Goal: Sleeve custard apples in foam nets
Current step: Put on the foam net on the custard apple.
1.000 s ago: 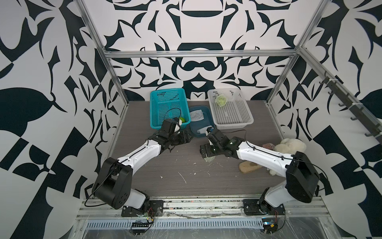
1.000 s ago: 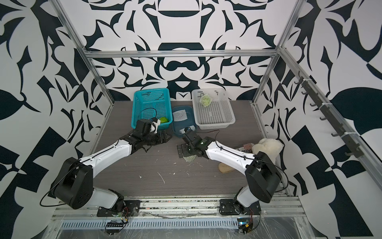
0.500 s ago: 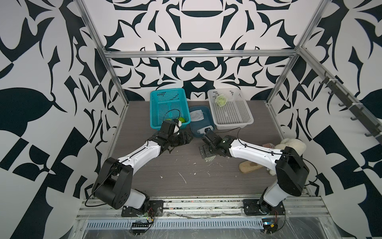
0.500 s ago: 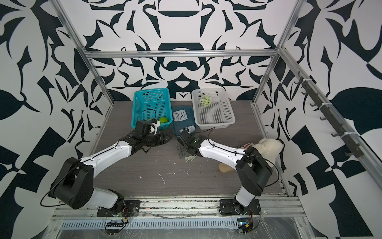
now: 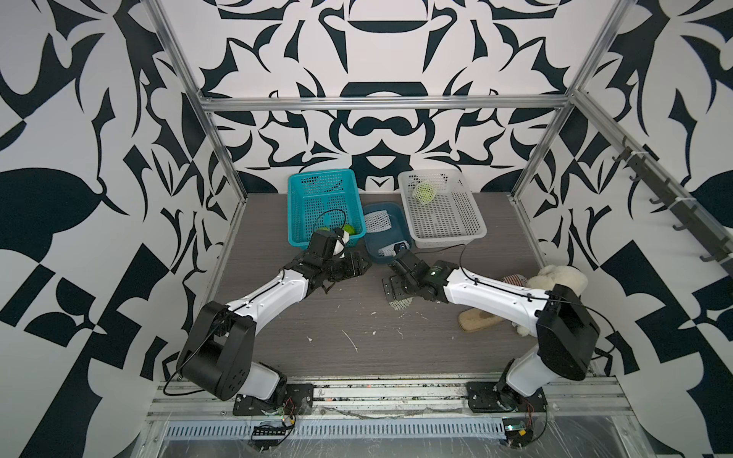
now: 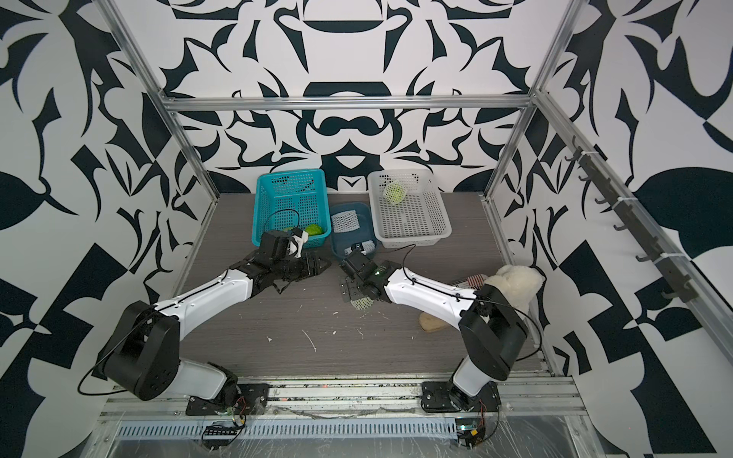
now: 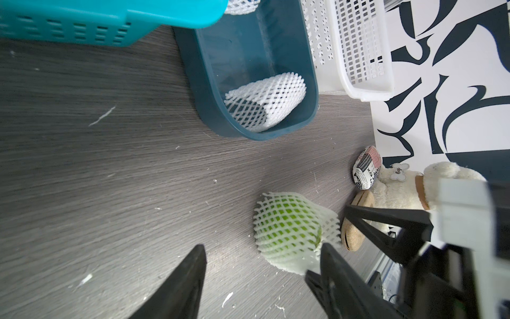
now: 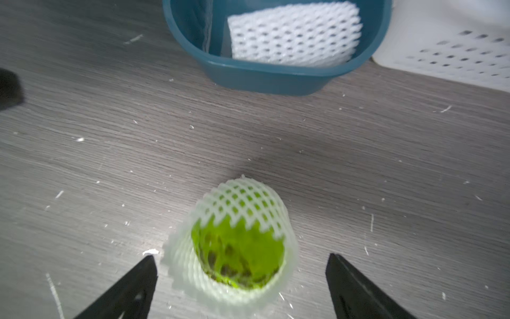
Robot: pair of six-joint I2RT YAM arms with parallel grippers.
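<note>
Right tool (image 8: 241, 259) has swung round, jaws spread wide either side of the netted custard apple (image 8: 240, 248)
Fruit sits ungripped on the table (image 8: 110, 138) in its foam net (image 8: 242, 201); left tool (image 7: 264, 245) unchanged, apart and empty, so sleeving looks done and the white basket (image 5: 444, 234) is probably next

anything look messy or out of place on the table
White foam crumbs litter the table. A cream plush toy sits at its edge by the wall. The foam net on the custard apple leaves one end bare.
</note>
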